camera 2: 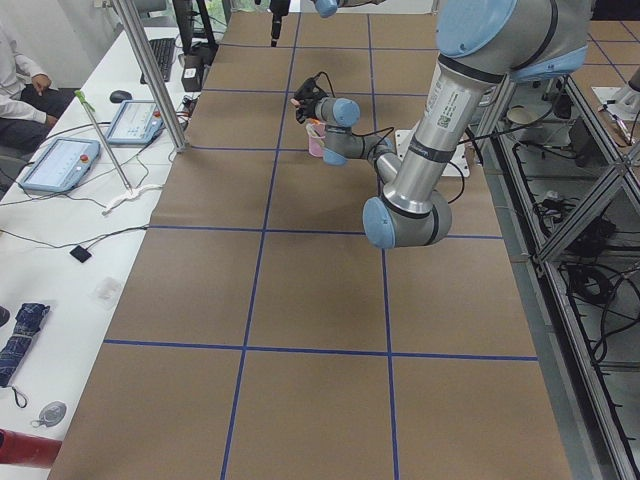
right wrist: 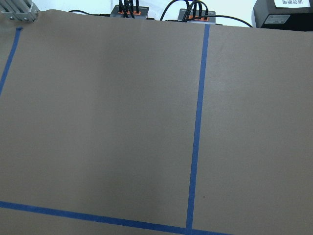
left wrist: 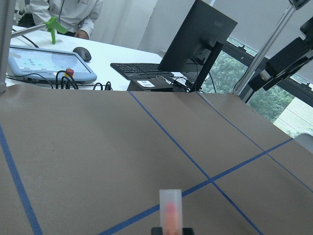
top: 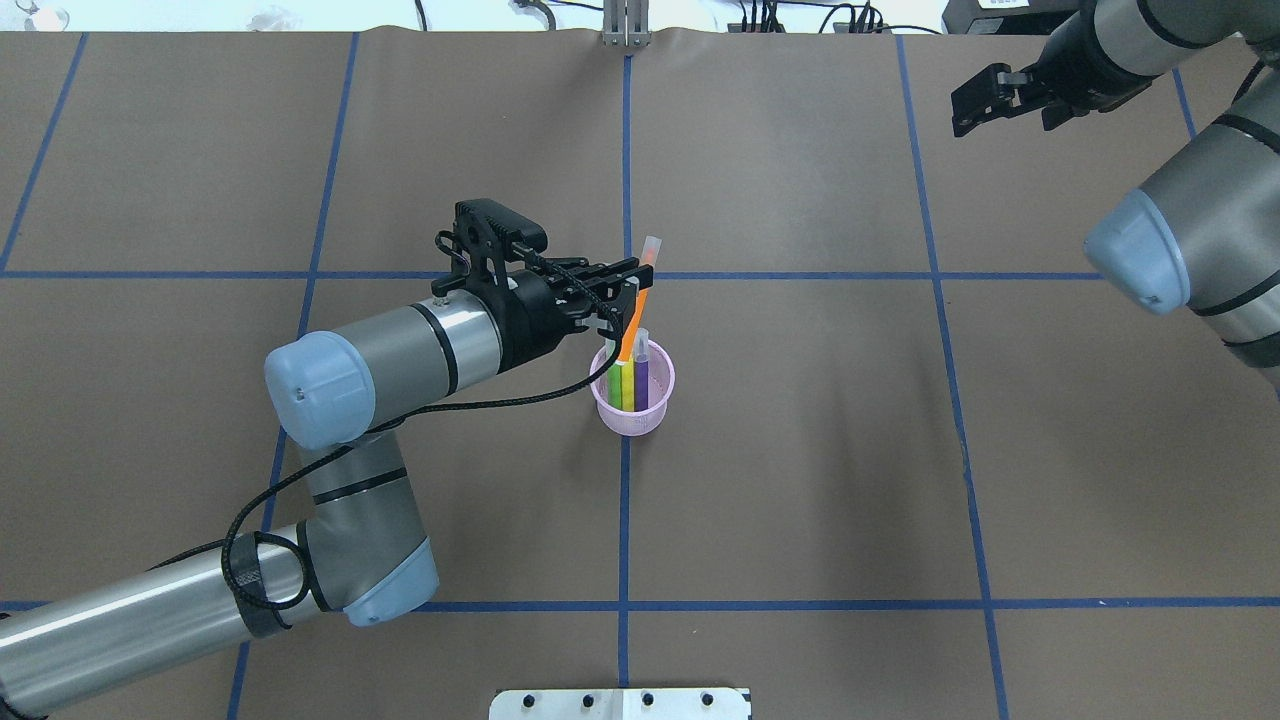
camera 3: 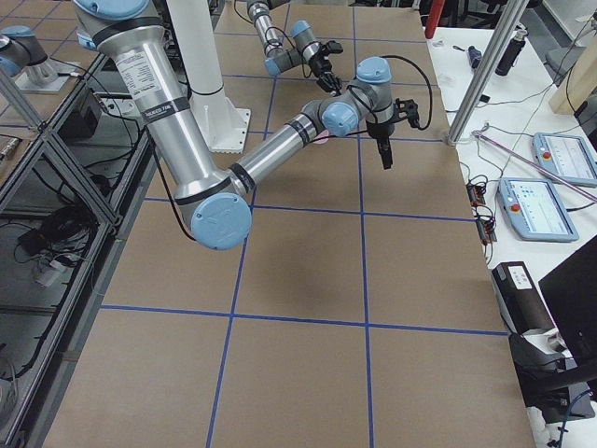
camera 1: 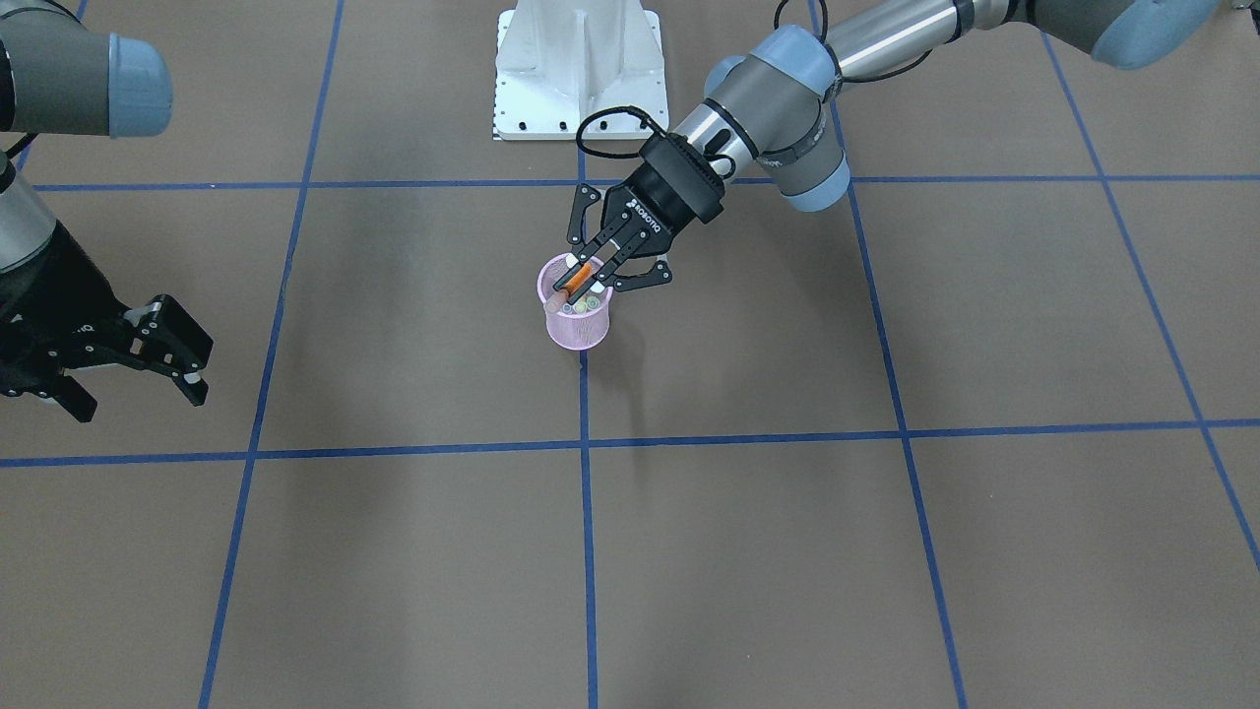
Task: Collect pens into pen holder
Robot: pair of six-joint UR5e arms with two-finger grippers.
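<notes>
The pink mesh pen holder (top: 632,415) stands upright near the table's middle, on a blue tape line; it also shows in the front view (camera 1: 579,330). The green pen (top: 617,385) and the purple pen (top: 641,378) stand inside it. My left gripper (top: 625,295) is shut on the orange pen (top: 636,310), just above the holder's rim. The pen is tilted, its lower end inside the holder and its pale cap (left wrist: 170,210) up. In the front view the left gripper (camera 1: 594,271) holds the orange pen (camera 1: 581,273). My right gripper (camera 1: 143,394) is open and empty, far off at the table's side (top: 975,105).
The white robot base plate (camera 1: 578,69) sits at the table's robot-side edge. Blue tape lines grid the brown table. Beyond the far edge are a keyboard (left wrist: 142,70), a monitor, teach pendants (camera 3: 562,154) and a seated person (camera 2: 22,95).
</notes>
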